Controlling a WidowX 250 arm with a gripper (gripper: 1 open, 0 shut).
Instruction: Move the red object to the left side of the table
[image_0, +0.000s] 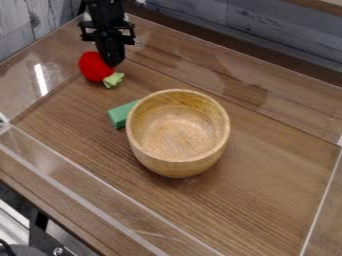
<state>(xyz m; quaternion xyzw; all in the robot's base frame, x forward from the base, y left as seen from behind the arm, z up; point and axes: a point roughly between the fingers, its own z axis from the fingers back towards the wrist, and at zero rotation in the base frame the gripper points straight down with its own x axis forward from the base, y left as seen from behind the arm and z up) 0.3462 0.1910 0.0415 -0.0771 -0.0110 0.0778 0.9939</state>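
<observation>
The red object (91, 66) is a small round red toy fruit whose green leafy stem (114, 78) points toward the bowl. It lies on the dark wood table (267, 190) near the far left corner, close to the clear wall. My black gripper (107, 54) points straight down over the fruit's upper right side. Its fingertips reach the fruit's top edge. The dark fingers blur together, so I cannot make out the gap between them or whether they grip the fruit.
A wooden bowl (179, 131) stands near the middle of the table. A flat green piece (123, 114) lies against the bowl's left side. Low clear acrylic walls (40, 160) edge the tabletop on all sides.
</observation>
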